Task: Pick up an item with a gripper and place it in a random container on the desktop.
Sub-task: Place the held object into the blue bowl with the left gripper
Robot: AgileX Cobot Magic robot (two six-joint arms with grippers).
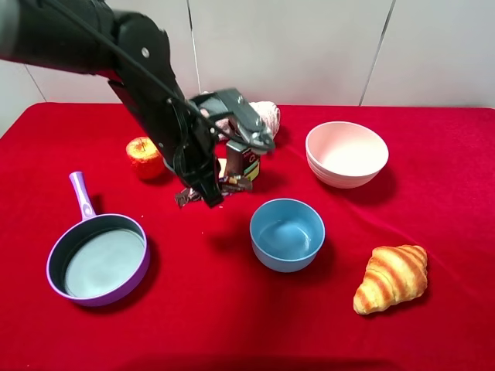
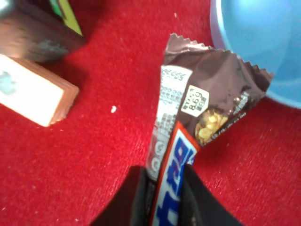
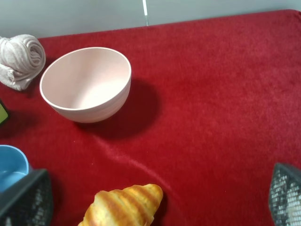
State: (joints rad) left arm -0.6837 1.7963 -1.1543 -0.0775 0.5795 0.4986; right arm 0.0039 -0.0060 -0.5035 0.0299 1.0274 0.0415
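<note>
Brown-wrapped candy bar (image 2: 207, 103): I'm pinching its middle in the closed L gripper (image 2: 165, 193), holding it off the red cloth (image 1: 433, 309) near the blue bowl (image 1: 286, 261) for the drop. R gripper (image 3: 155, 200) is sitting wide open, empty.

Pale panelled wall (image 1: 309, 46) (thin dark seams (image 1: 193, 46))

Bright, even light from above, soft dark shadows beside the pale pink round bowl (image 3: 87, 87) and the small light-blue round bowl (image 1: 287, 233), white glare on the slim dark brown candy bar (image 2: 221, 84), left wrist view blurred, worst on the pale wooden block (image 2: 33, 94).
</note>
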